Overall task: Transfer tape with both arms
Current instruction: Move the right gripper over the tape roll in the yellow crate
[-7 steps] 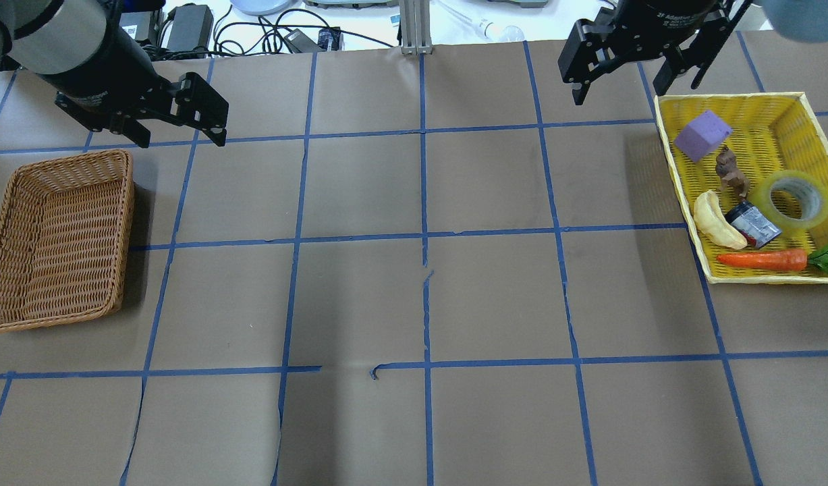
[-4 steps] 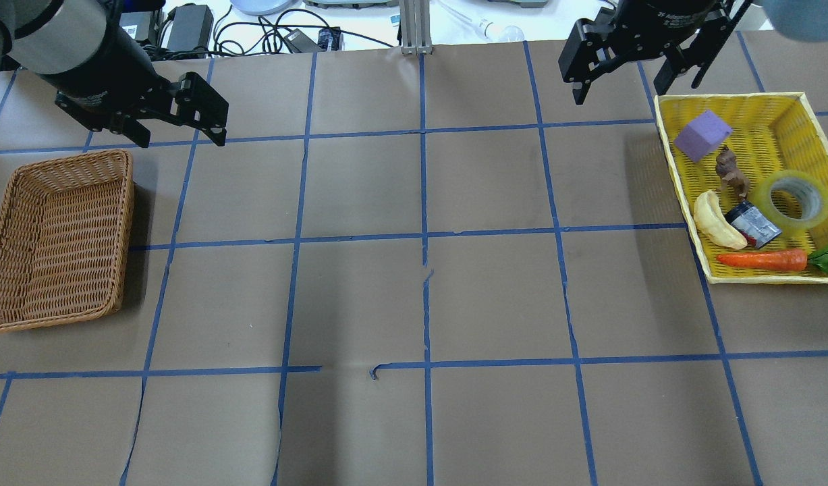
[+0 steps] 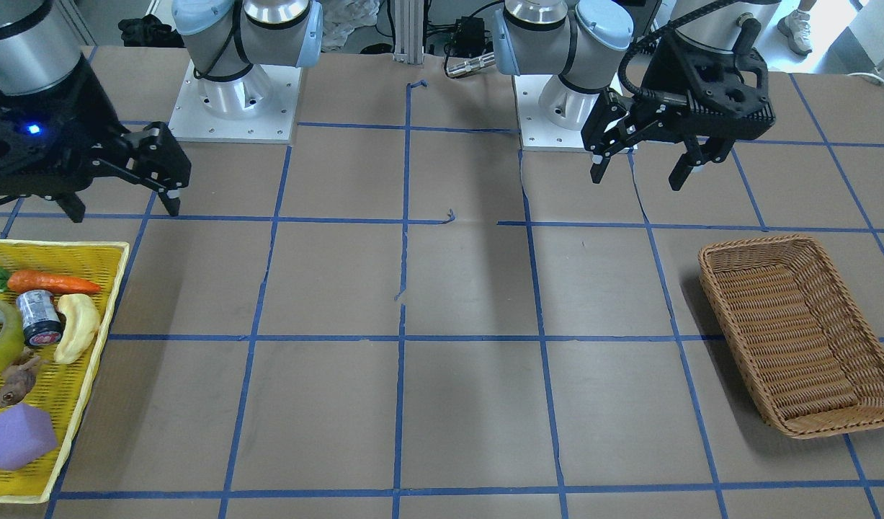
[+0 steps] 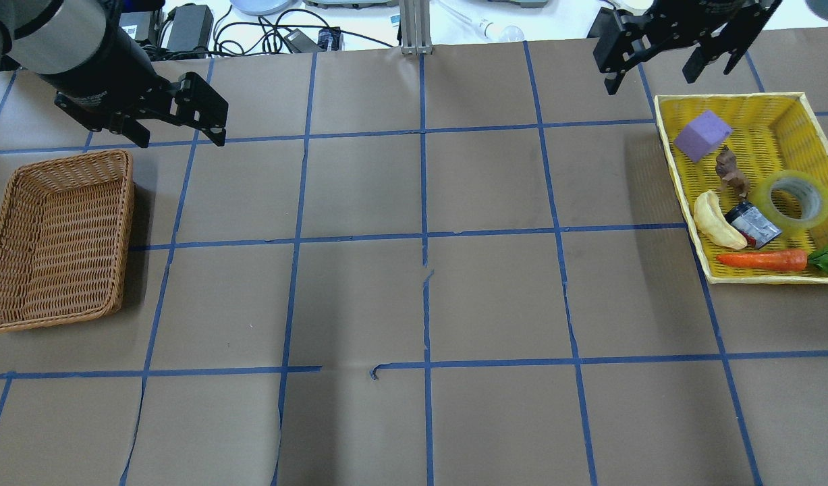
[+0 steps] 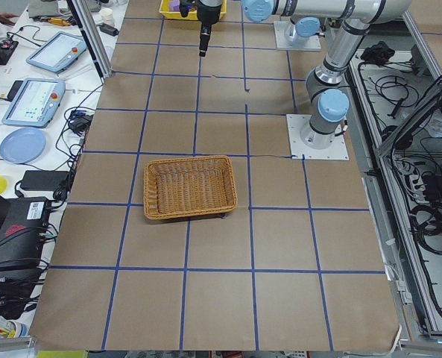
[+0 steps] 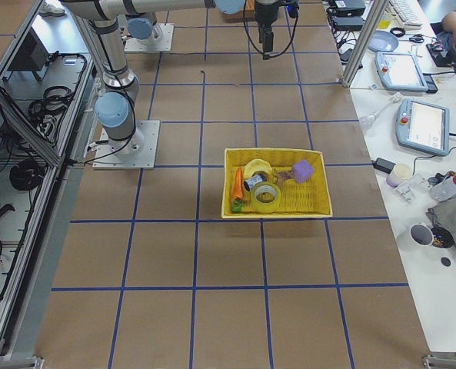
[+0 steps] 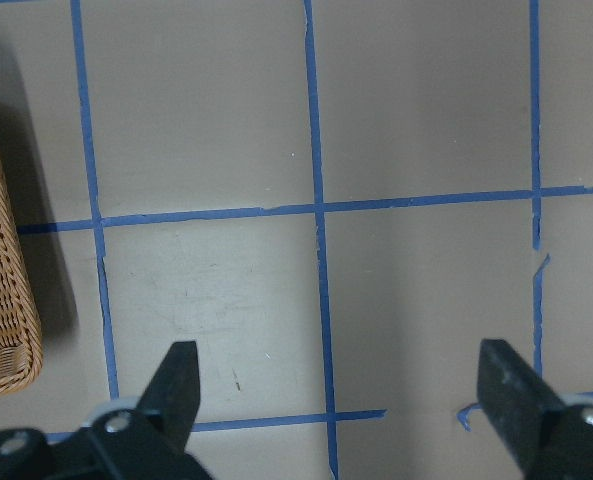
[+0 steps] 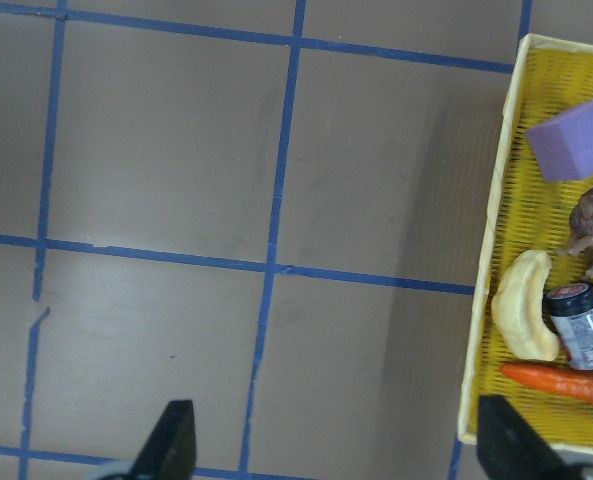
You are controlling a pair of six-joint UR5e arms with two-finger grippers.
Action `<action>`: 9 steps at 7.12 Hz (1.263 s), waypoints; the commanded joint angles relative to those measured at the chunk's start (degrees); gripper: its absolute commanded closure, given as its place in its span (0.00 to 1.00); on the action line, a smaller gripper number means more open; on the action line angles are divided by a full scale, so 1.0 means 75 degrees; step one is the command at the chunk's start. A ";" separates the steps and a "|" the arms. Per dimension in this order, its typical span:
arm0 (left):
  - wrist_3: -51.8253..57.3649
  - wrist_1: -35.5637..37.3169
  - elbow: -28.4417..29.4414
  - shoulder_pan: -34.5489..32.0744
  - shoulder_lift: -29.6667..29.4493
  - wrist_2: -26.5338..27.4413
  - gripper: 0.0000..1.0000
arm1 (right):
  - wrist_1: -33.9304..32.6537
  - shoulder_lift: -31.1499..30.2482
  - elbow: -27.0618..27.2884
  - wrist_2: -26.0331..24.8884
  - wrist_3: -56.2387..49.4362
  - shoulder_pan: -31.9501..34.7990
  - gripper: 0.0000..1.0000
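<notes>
Two arms hung raised above the bench, one toward each end. We saw the left tool (image 4: 184,143) with its jaws spread wide and nothing between them, up over the bare paper to the right of the wicker basket (image 4: 69,156). The right tool (image 4: 651,86) was likewise wide open and empty, held to the left of the yellow basket (image 4: 731,98), which showed at the right edge of its wrist view.

The tape (image 4: 795,196) lay flat, its hole facing up, in the yellow basket at the right end of the bench, against the basket's right side and well apart from both tools. Just to its left we noted a small dark can (image 4: 754,224) and a banana (image 4: 717,219). A carrot (image 4: 761,259) lay along the near wall, with a brown figurine (image 4: 731,172) and a purple foam block (image 4: 702,135) farther back.
</notes>
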 commanded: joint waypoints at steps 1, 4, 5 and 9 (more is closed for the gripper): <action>0.0000 0.0000 0.0000 -0.0002 0.0002 0.0000 0.00 | -0.0257 0.0316 0.0090 0.0003 -0.2632 -0.1247 0.00; 0.0000 0.0000 0.0000 -0.0002 0.0002 -0.0012 0.00 | -0.1319 0.1825 0.0149 -0.0477 -0.5482 -0.3077 0.00; 0.0000 0.0000 0.0000 -0.0002 0.0002 0.0000 0.00 | -0.1790 0.1981 0.0417 -0.0466 -0.6735 -0.3557 0.00; 0.0000 0.0000 0.0000 -0.0002 0.0002 -0.0012 0.00 | -0.5127 0.2543 0.2221 -0.0384 -0.9767 -0.4206 0.00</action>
